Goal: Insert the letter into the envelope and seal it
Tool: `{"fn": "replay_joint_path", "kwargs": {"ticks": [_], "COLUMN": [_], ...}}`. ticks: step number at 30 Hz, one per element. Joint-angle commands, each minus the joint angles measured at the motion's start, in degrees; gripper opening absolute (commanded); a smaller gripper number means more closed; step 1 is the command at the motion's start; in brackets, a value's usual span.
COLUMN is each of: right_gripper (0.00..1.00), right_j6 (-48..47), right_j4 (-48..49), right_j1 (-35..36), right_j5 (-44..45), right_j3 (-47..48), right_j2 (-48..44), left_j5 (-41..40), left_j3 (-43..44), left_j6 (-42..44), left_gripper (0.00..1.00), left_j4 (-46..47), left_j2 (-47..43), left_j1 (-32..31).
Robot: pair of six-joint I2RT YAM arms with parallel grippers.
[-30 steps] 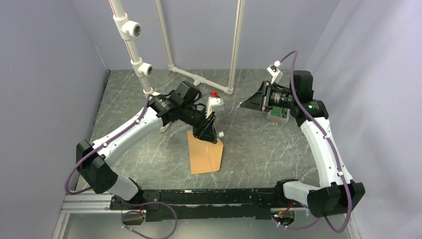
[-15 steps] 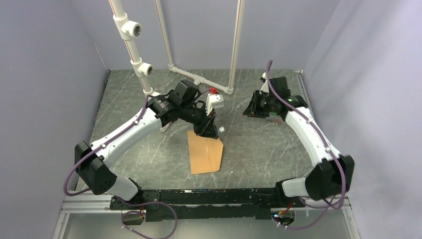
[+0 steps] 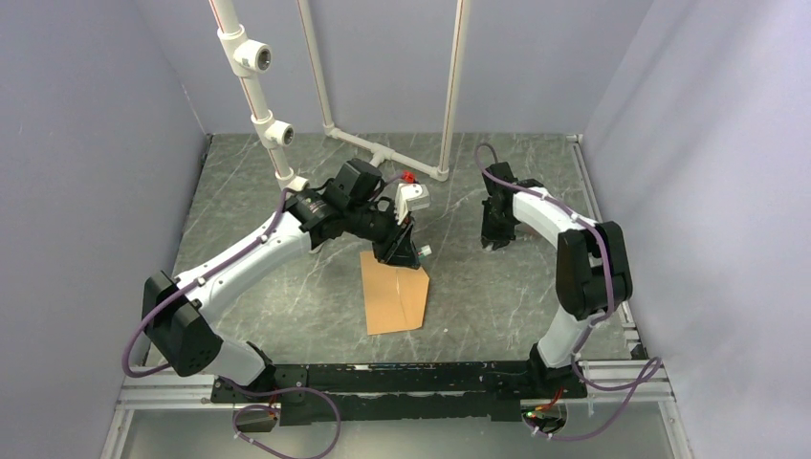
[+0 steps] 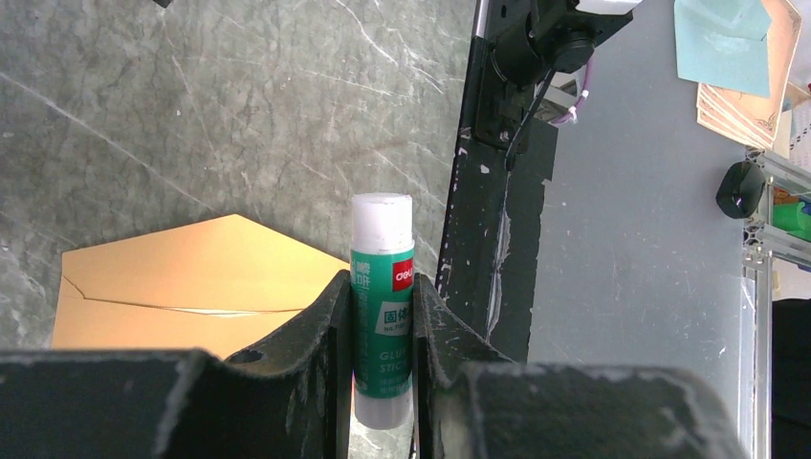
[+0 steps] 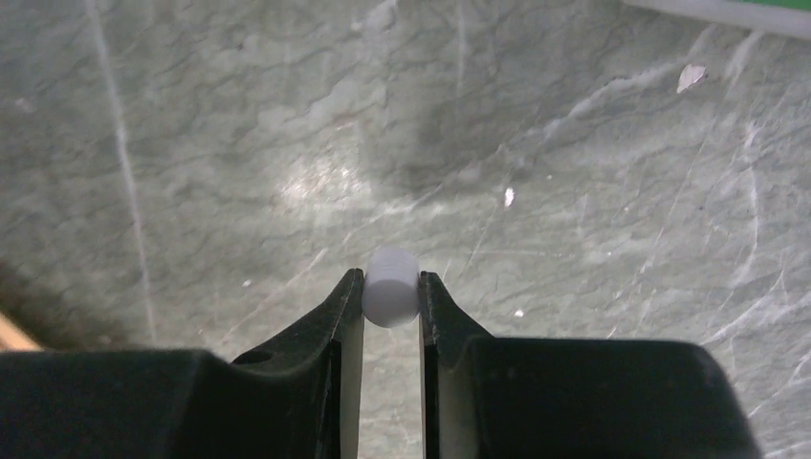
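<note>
Kraft-brown envelope (image 3: 395, 295), pointed flap open; left fingers (image 4: 316, 363) clamp glue stick (image 4: 382, 287); right fingers (image 5: 339, 344) pinch white cap (image 5: 390, 287).

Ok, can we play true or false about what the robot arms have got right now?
1. The left gripper is holding a green and white glue stick. True.
2. The right gripper is empty. False: it is shut on a small white round piece.
3. The brown envelope lies flat on the table. True.
4. The right gripper is pressing down on the envelope. False: it is off to the envelope's right, apart from it, over bare table.
5. The glue stick is lying on the table by itself. False: it is pinched between the left gripper's fingers, above the envelope.
</note>
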Motion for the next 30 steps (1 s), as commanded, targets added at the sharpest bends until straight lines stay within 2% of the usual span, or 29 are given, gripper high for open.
{"fn": "replay_joint_path", "kwargs": {"ticks": [1,5,11,17,23,27,30], "right_gripper": [0.15,0.19,0.32,0.64,0.70,0.73,0.73], "right_j6": [0.31,-0.46,-0.20,-0.38,0.19,0.74,0.31], "right_j4": [0.65,1.08,2.66,2.82,2.37,1.21,2.68], "right_j1": [-1.48,-1.80,-1.98,-2.02,-2.51,-2.51,-2.51], "right_j5": [3.40,4.44,4.47,3.62,1.16,-0.15,-6.35], "right_j3": [3.15,4.04,3.51,2.67,2.23,3.47,2.91], "right_j2": [3.75,6.36,7.52,6.17,2.47,-5.92,-13.05], "left_j5": [0.73,0.75,0.60,0.21,-0.10,-0.49,-2.62], "left_j3": [-0.62,-0.60,-0.89,-0.80,-0.24,0.53,0.76], "left_j6": [-0.76,-0.49,-0.52,-0.09,-0.20,-0.92,-3.19], "left_gripper": [0.03,0.02,0.03,0.02,0.03,0.02,0.03], "left_j4": [2.75,2.63,2.89,2.55,2.86,3.70,6.31], "left_j2": [-1.27,-0.97,-1.00,-1.30,-1.65,-1.74,-2.04], "left_j1": [-0.32,-0.32,-0.33,-0.38,-0.33,-0.37,-0.32]}}
